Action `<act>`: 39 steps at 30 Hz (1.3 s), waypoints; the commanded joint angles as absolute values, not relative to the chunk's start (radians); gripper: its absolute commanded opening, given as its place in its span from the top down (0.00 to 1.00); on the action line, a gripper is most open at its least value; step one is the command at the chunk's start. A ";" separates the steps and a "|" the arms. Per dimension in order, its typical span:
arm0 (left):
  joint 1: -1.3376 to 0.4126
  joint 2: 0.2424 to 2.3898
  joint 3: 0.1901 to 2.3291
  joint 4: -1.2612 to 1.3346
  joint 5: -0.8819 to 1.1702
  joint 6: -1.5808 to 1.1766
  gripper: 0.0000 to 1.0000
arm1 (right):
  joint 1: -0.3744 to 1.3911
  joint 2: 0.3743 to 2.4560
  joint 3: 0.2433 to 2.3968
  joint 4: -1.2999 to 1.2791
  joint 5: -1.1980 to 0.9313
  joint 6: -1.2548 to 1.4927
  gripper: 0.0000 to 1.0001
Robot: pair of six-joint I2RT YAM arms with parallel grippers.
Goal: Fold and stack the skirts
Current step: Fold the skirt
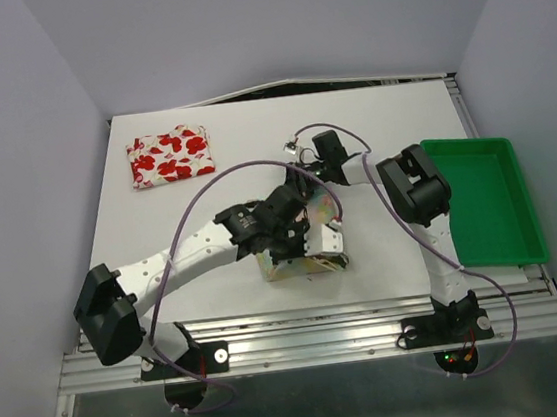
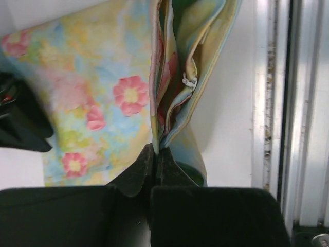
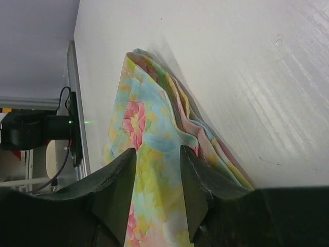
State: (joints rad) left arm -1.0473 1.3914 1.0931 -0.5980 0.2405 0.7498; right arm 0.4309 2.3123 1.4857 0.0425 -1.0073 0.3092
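Observation:
The white skirt with red flowers (image 1: 170,155) lies folded at the back left of the table. At the middle front, the pale yellow pastel-flowered skirt (image 1: 309,255) is partly lifted. My left gripper (image 2: 156,150) is shut on a bunched edge of this skirt (image 2: 92,92), whose layers hang up from the fingertips. My right gripper (image 3: 157,152) reaches in from the right side. It is open, its fingers (image 3: 121,180) set apart over the same skirt (image 3: 144,123), with cloth lying between them. The top view hides the fingertips of both arms behind the wrists.
A green plastic tray (image 1: 524,241) stands at the right side of the table. The metal rail (image 2: 288,103) at the table's front edge runs close to the lifted cloth. Purple cables loop above both arms.

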 commanded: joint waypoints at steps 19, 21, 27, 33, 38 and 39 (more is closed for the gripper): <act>-0.673 1.709 1.309 -0.404 0.193 0.933 1.00 | 0.465 2.339 1.359 -0.077 -0.937 0.215 0.56; -0.673 1.713 1.284 -0.353 0.186 0.942 1.00 | 0.465 2.339 1.361 -0.077 -0.939 0.218 0.56; -0.675 1.735 1.209 -0.238 0.178 0.965 1.00 | 0.465 2.339 1.377 -0.075 -0.936 0.233 0.56; -0.684 1.744 1.089 -0.128 0.172 0.939 1.00 | 0.465 2.322 1.442 -0.101 -0.881 0.230 0.55; -0.686 1.758 1.048 -0.048 0.138 0.879 1.00 | 0.465 2.350 1.482 -0.155 -0.882 0.219 0.55; -0.686 1.756 1.031 -0.035 0.129 0.876 1.00 | 0.465 2.349 1.480 -0.156 -0.879 0.218 0.55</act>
State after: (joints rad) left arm -0.6796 1.7576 1.0618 -0.1467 0.1608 0.9161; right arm 0.4450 2.2906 1.4841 -0.0452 -1.0012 0.2714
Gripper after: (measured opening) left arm 0.048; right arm 0.441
